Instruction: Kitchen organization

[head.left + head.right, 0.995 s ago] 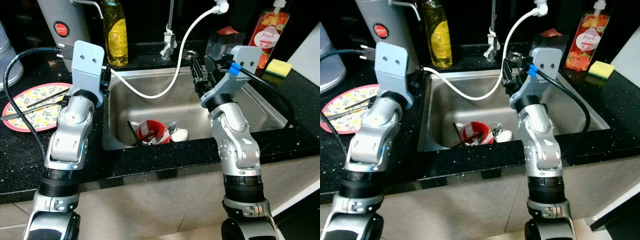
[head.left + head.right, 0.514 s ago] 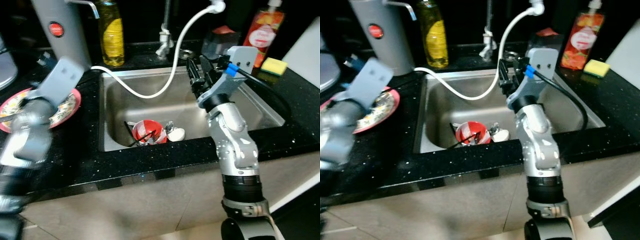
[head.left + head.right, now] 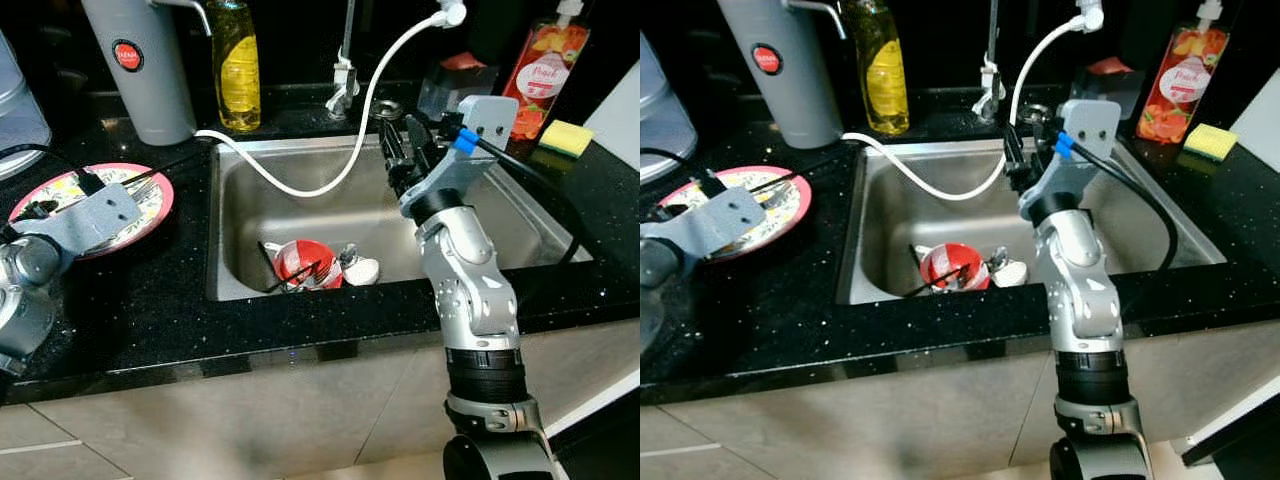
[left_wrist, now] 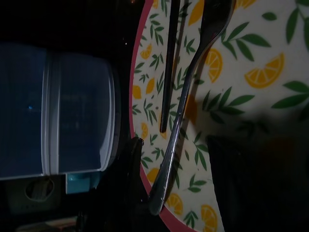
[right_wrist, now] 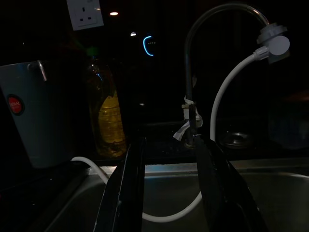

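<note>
Plate [image 3: 60,205] lies on the counter [image 3: 150,300] left of the sink [image 3: 300,200], bearing one fork [image 4: 186,101] and one chopstick [image 4: 170,63]. Left gripper [image 4: 169,188] hovers spread over its rim; a careless grab might tip the cutlery off. Right gripper [image 5: 169,193] hangs parted, empty, above the sink, where one red cup [image 3: 303,263] sits.

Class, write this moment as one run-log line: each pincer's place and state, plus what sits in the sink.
left pincer: open, over lemon plate, at fork | right pincer: open, above sink | sink: red cup, utensils
</note>
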`<state>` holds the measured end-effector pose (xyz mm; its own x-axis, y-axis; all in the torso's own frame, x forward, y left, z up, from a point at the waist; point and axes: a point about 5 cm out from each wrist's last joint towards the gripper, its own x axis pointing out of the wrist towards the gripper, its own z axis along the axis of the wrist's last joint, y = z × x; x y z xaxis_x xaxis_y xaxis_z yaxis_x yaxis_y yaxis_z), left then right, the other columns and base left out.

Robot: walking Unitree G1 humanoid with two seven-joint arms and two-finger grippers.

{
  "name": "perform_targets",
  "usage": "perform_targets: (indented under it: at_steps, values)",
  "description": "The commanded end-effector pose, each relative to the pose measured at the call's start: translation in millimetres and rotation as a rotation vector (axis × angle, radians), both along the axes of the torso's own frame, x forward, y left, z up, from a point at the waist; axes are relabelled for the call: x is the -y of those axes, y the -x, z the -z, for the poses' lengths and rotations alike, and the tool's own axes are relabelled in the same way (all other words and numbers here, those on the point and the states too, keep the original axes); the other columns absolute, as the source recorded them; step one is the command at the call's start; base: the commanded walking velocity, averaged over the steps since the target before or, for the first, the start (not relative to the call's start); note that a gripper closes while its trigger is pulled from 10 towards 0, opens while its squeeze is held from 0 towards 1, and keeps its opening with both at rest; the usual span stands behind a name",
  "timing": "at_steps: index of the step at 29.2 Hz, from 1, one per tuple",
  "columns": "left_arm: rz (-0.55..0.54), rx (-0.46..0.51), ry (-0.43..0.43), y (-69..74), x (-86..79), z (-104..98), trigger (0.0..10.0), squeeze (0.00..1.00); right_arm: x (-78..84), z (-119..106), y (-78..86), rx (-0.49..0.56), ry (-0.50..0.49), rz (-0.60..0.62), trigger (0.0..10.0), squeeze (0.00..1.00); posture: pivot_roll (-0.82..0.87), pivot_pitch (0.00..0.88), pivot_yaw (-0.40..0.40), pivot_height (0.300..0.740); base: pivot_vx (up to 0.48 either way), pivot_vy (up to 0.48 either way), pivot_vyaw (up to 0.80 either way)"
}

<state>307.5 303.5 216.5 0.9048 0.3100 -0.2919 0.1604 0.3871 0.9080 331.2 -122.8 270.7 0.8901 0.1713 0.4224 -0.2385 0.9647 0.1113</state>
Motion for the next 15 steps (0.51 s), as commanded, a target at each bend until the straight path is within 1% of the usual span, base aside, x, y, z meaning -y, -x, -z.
perform_targets:
  at_steps: [1, 3, 8, 9, 13, 15]
  values:
    - [-0.007, -0.047, -0.042, -0.5, -8.9, 0, 10.0, 0.0, 0.5, -1, -0.7, 0.006, -0.007, 0.003, 10.0, 0.0, 0.14, 0.0, -0.022, 0.74, 0.0, 0.0, 0.0]
    - [-0.006, -0.05, -0.045, -1.8, -9.5, 0, 10.0, 0.0, 0.7, -1, -0.7, 0.006, -0.008, 0.004, 10.0, 0.0, 0.14, 0.0, -0.022, 0.74, 0.0, 0.0, 0.0]
    - [-0.008, -0.062, -0.061, -12.5, -15.3, 1, 10.0, 0.0, 0.7, -1, -0.4, 0.008, -0.011, 0.007, 10.0, 0.0, 0.13, 0.0, -0.018, 0.74, 0.0, 0.0, 0.0]
    - [-0.008, -0.062, -0.061, -12.5, -15.3, 1, 10.0, 0.0, 0.7, -1, -0.4, 0.008, -0.011, 0.007, 10.0, 0.0, 0.13, 0.0, -0.018, 0.74, 0.0, 0.0, 0.0]
    - [-0.001, -0.065, -0.049, -23.8, -13.2, 2, 10.0, 0.0, 1.6, -1, -0.2, 0.008, -0.013, 0.011, 10.0, 0.0, 0.13, 0.0, -0.016, 0.74, 0.0, 0.0, 0.0]
    - [0.004, -0.066, -0.05, -26.6, -12.2, 3, 10.0, 0.0, 1.9, -1, -0.1, 0.008, -0.013, 0.012, 10.0, 0.0, 0.13, 0.0, -0.016, 0.74, 0.0, 0.0, 0.0]
